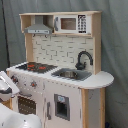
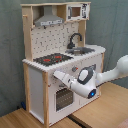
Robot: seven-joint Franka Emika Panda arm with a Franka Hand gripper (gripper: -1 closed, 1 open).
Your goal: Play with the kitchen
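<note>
While the white arm (image 2: 102, 75) reaches across from the second exterior view's right, its gripper (image 2: 56, 75) meets the kitchen (image 2: 60, 55) front below the hob (image 2: 52, 59); whether it is clenched cannot be told. Behind stand the faucet (image 2: 74, 39) and hood (image 2: 49, 20).

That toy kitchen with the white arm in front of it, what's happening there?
A white robot arm is reaching toward the front of a toy kitchen, with its hand close to the panel just under the hob, above the oven door. It holds nothing that can be seen. The sink and black faucet are untouched.
</note>
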